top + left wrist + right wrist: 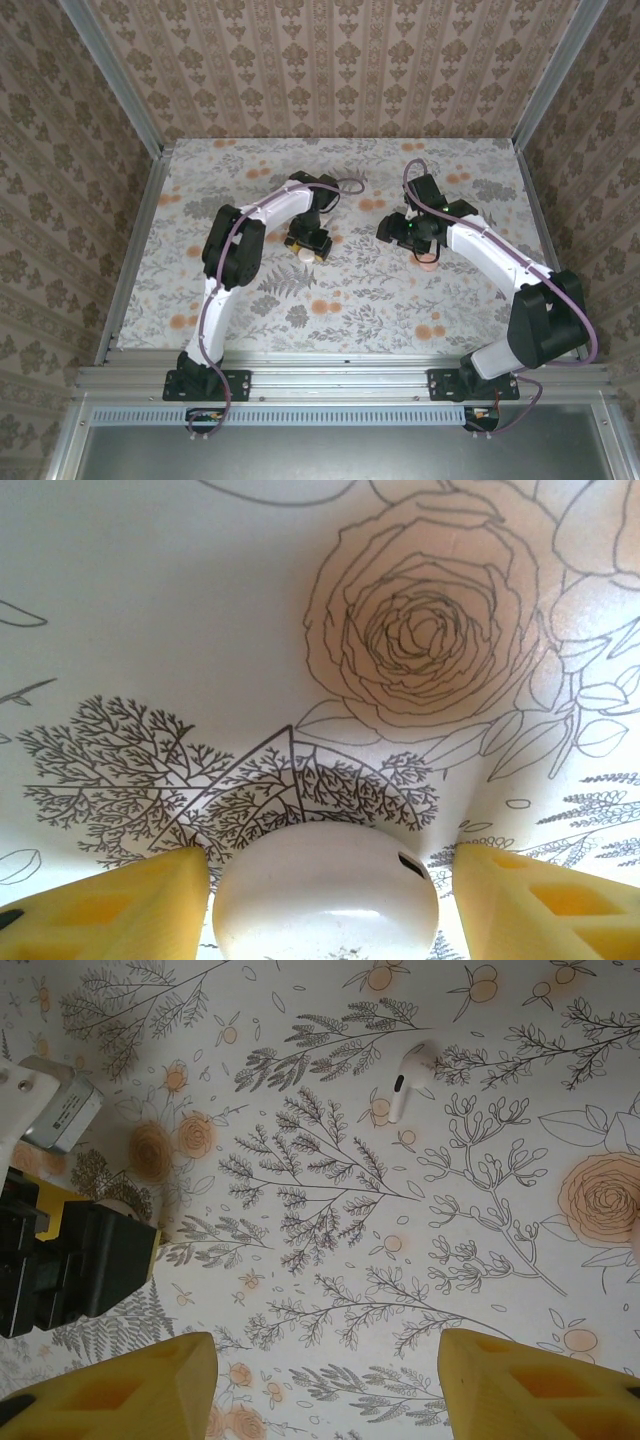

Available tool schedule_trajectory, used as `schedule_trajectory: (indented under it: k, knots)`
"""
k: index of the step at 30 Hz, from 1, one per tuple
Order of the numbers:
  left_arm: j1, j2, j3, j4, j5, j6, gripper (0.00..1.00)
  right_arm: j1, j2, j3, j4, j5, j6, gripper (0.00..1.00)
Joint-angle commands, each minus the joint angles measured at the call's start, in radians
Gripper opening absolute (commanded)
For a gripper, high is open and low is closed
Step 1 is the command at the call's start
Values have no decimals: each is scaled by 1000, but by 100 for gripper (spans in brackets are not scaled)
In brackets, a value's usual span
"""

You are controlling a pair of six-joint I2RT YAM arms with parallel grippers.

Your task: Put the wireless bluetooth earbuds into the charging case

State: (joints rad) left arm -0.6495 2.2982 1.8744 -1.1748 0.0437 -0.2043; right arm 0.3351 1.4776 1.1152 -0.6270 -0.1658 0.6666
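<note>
Left gripper [330, 854] open, straddling one white charging case [322, 905]; right gripper [325, 1338] open, empty, one earbud [408, 1080] ahead on floral table [330, 1210].

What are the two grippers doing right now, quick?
Left gripper: open, with the white case between its jaws, not clamped on it.
Right gripper: open, holding nothing; one earbud lies on the table ahead of it.
</note>
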Motion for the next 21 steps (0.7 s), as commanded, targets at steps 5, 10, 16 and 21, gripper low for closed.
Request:
schedule_trajectory:
  k: [5, 10, 16, 21]
  knots:
    - [-7, -12, -20, -46, -7, 23, 60, -7, -24, -11, 8, -22, 19, 61]
    - [-15, -62, -72, -12, -26, 44, 42, -10, -31, -11, 16, -41, 16, 60]
    - [-33, -177, -154, 63, -42, 183, 35, -36, -72, -34, 51, -136, -22, 60]
    - [-65, -336, -272, 160, 128, 422, 37, -129, -79, -88, 106, -378, -36, 60]
